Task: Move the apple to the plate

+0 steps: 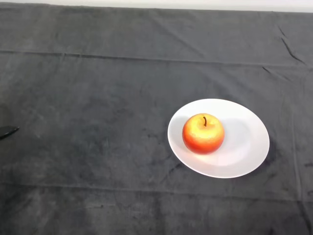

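Note:
A red and yellow apple (203, 133) stands upright, stem up, on the left part of a white round plate (244, 147) right of the table's middle. Only a small black tip of my left hand (7, 131) shows at the view's left edge, far to the left of the plate and touching neither plate nor apple. The remainder of the hand lies outside the view.
A dark grey cloth (98, 98) with a few creases covers the whole table. Along the top runs the table's far edge (156, 7), with a pale strip behind it.

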You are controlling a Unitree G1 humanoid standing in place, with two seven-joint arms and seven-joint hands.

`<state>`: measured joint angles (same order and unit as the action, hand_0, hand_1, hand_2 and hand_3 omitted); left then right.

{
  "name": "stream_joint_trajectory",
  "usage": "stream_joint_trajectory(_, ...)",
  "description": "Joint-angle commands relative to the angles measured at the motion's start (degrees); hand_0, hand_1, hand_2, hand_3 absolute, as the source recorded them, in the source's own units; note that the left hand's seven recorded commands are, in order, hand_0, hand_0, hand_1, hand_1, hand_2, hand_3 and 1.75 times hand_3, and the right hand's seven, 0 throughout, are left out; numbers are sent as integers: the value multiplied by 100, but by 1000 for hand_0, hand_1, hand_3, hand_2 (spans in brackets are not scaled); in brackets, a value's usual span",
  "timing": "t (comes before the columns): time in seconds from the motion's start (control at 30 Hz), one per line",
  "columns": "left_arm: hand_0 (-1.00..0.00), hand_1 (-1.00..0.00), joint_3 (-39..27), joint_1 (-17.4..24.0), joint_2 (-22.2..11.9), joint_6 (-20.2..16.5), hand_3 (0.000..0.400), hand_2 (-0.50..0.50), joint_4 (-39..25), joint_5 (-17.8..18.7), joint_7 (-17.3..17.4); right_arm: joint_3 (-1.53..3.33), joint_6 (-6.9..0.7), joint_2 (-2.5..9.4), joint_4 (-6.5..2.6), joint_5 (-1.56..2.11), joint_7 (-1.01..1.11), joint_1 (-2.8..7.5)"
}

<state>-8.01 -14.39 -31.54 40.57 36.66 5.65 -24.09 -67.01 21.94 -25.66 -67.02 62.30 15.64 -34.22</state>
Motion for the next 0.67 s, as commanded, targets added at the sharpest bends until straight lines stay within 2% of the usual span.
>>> stream_joint_trajectory(0.03,0,0,-257,22,106,-62,0,0,-140,-68,54,-13,16,-16,166,57,-3,44)
stream_joint_trajectory(0.67,0,0,-448,-19,194,-67,0,0,-98,-168,199,-11,14,-13,173,56,-8,46)
